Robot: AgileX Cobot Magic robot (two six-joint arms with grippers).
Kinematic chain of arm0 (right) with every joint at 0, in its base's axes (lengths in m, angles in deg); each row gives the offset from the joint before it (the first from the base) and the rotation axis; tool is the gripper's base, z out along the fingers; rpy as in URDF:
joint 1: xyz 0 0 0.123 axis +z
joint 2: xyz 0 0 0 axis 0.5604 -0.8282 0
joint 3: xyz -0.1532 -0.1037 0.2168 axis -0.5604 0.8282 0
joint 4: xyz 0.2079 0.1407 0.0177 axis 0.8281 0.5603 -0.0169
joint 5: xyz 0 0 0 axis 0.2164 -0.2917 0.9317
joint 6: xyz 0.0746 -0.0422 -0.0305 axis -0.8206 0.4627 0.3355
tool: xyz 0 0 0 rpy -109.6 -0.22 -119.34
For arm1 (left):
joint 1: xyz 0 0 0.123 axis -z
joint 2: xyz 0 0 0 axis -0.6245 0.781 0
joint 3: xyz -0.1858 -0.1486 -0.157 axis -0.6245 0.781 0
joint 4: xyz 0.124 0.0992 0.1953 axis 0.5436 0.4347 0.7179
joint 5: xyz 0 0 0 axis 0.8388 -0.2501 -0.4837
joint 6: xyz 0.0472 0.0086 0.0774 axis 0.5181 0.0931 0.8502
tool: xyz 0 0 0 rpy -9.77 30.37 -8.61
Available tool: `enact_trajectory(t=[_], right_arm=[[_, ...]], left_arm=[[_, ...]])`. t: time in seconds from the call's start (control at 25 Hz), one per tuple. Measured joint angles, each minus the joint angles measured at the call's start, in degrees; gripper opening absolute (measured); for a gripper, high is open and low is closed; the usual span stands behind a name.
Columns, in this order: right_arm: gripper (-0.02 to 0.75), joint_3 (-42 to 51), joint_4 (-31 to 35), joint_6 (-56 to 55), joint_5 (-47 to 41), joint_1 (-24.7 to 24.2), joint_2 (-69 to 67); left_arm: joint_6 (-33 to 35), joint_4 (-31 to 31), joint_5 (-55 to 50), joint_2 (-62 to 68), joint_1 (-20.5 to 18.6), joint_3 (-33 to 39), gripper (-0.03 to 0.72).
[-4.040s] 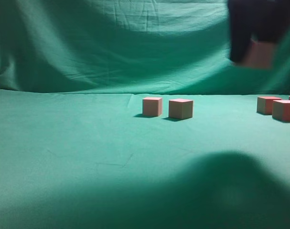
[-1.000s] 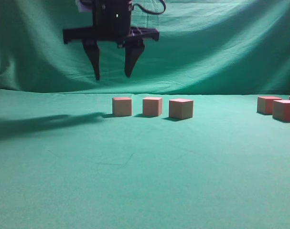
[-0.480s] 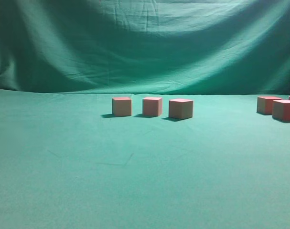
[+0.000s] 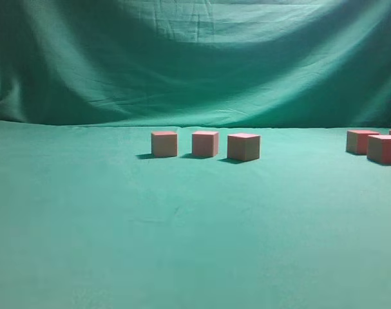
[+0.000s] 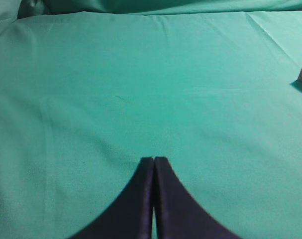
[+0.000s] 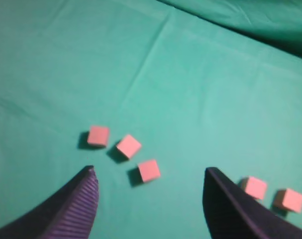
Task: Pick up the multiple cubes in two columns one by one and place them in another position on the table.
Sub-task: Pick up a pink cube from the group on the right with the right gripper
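Exterior view: three cubes are sitting in a row mid-worktop, placed; more cubes are waiting at the right edge, still to move. Right gripper is hovering high above, fingers spread, empty. Left gripper is idling, fingers pressed together, empty.

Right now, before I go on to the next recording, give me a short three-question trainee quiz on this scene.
1. How many cubes stand in the row at mid-table?
2. True or false: the right pincer is holding a cube.
3. The left pincer is: A) wide open, B) shut and empty, C) shut on a cube.

Key: 1) three; 2) false, it hangs open above the table; 3) B.
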Motion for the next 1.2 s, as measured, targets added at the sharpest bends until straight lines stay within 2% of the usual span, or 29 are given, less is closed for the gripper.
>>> enact_trajectory(t=[0.32,0.68,0.88,1.0,1.2], right_arm=[[0.402,28.73,-2.47,-5.56,-0.03,-9.52,18.67],[0.402,52.48,-2.80,-7.64,0.50,-23.20,29.71],[0.402,61.63,2.28,-6.85,5.51,-30.01,29.93],[0.402,64.63,5.40,-4.50,9.93,-32.18,29.82],[0.402,65.78,5.76,-2.02,15.84,-34.62,26.74]], left_arm=[[0.00,0.00,0.00,0.00,0.00,0.00,0.000],[0.00,0.00,0.00,0.00,0.00,0.00,0.000],[0.00,0.00,0.00,0.00,0.00,0.00,0.000],[0.00,0.00,0.00,0.00,0.00,0.00,0.000],[0.00,0.00,0.00,0.00,0.00,0.00,0.000]])
